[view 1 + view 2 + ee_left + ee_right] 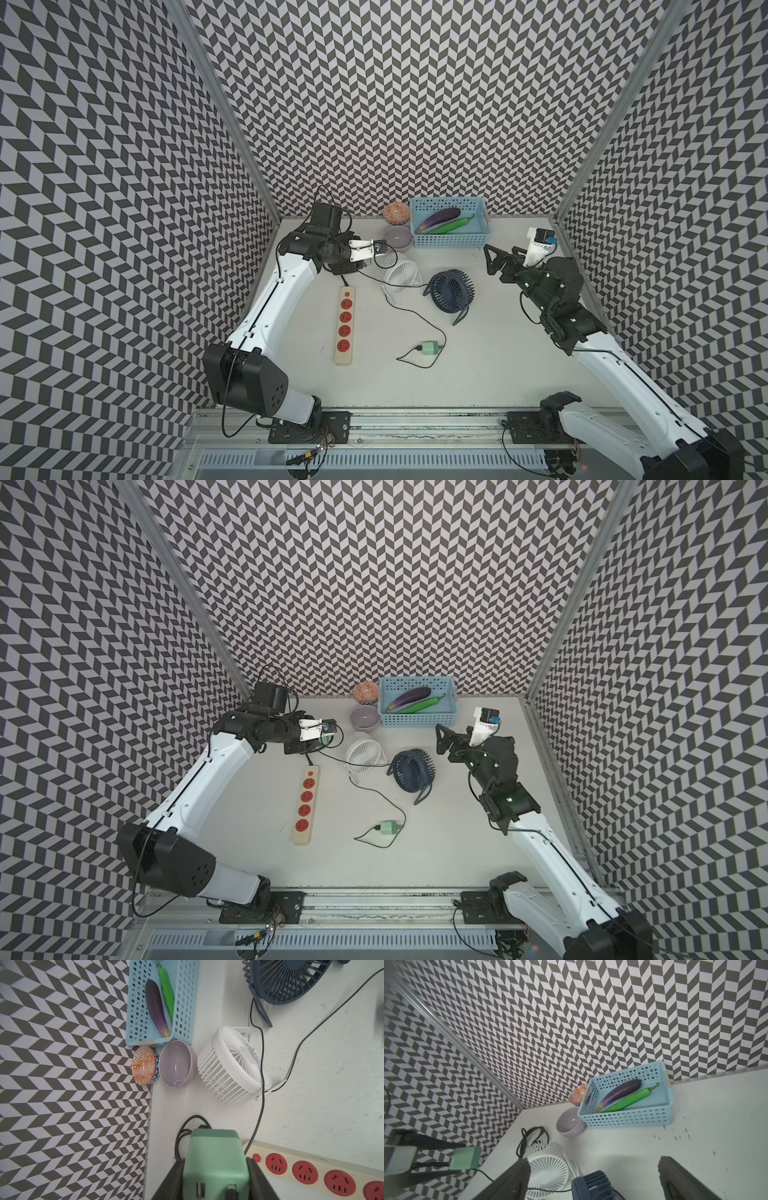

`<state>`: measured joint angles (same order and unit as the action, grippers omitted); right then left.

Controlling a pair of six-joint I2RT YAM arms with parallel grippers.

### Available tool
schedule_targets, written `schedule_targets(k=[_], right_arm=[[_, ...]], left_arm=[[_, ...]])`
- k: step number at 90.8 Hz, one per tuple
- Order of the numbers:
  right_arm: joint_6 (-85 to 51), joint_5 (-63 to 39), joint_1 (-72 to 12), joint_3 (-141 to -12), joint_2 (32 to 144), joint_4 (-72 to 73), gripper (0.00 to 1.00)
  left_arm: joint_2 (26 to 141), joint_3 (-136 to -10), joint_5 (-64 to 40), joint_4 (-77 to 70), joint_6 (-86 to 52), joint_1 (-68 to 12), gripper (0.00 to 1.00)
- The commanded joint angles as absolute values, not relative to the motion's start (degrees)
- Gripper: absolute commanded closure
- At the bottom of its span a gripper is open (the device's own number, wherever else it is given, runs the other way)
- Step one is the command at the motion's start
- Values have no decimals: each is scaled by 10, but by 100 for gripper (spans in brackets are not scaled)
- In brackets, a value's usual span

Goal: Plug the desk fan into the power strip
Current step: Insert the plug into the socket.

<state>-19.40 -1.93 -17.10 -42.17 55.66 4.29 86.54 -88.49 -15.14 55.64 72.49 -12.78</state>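
The cream power strip with red sockets lies along the table's left side. My left gripper is shut on a mint-green plug adapter, held just beyond the strip's switch end. The adapter's black cable runs past the white desk fan toward the navy desk fan. My right gripper hangs open and empty, to the right of the navy fan.
A second green adapter with a looped black cable lies mid-table. At the back stand a blue basket holding an eggplant and a green pepper, a lilac bowl and an orange patterned bowl. Patterned walls enclose three sides.
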Motion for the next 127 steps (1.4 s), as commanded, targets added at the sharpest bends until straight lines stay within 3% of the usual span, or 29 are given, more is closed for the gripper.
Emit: schedule_targets(k=[1, 25, 91, 108, 127], right_arm=[[-115, -18, -167, -403, 543, 66, 0], [-55, -13, -166, -341, 544, 110, 0], [-38, -15, -166, -307, 514, 134, 0], [-40, -18, -166, -302, 512, 140, 0], [-38, -14, -166, -301, 504, 138, 0]], left_arm=[[887, -928, -176, 649, 743, -119, 100], [907, -902, -184, 726, 779, -118, 100], [889, -726, -18, 602, 817, -111, 100], [882, -745, -54, 585, 812, -103, 100], [872, -822, -216, 645, 783, -98, 100]])
